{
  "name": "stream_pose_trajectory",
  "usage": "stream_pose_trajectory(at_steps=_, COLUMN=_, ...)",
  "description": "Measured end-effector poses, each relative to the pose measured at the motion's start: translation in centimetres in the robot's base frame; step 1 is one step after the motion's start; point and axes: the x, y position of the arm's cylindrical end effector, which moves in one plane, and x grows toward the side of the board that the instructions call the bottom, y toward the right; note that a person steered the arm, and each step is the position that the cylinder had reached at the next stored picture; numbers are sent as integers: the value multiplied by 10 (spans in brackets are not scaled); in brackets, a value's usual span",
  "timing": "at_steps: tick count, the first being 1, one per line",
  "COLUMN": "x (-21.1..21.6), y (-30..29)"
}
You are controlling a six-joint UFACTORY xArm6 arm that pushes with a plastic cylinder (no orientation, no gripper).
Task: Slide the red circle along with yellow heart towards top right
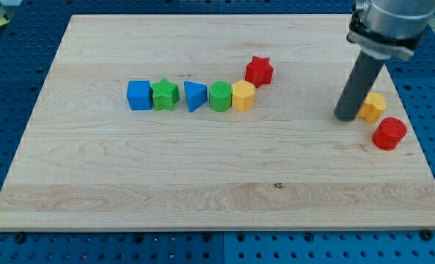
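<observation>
Tool = dark rod w/ no jaws, so nothing to open or close and it holds nothing; my tip [345,117] sits down on the worktop [202,191] at the view's right. Tip is just left of the yellow heart [373,107], touching or nearly so, can't tell which since the rod covers the heart's left edge. Red circle [389,133] lies just below-right of the heart, close beside it, contact unclear; it's near the worktop's right edge, and apart from the tip.

Well apart to the view's left, mid-worktop: red star [259,70], upper end of the group. Below-left of it a row running left: yellow hexagon-ish block [243,96], green round block [220,96], blue triangle [194,96], green star [164,94], blue cube [139,95]. Row members sit side by side, mostly touching; small gap betw. green star and blue triangle. Red star's lower-left corner is near the yellow block's top, contact unclear.

Around the worktop: blue perforated base [26,29].
</observation>
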Motion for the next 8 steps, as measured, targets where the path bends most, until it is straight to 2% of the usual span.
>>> stream_pose_trajectory(at_steps=1, x=51, y=8)
stream_pose_trajectory(at_steps=2, x=83, y=46)
stream_pose_trajectory(at_steps=3, x=82, y=74)
stream_pose_trajectory(at_steps=4, x=61, y=88)
stream_pose_trajectory(at_steps=6, x=37, y=35)
stream_pose_trajectory(at_steps=7, x=6, y=33)
stream_pose_trajectory(at_steps=8, x=-3, y=33)
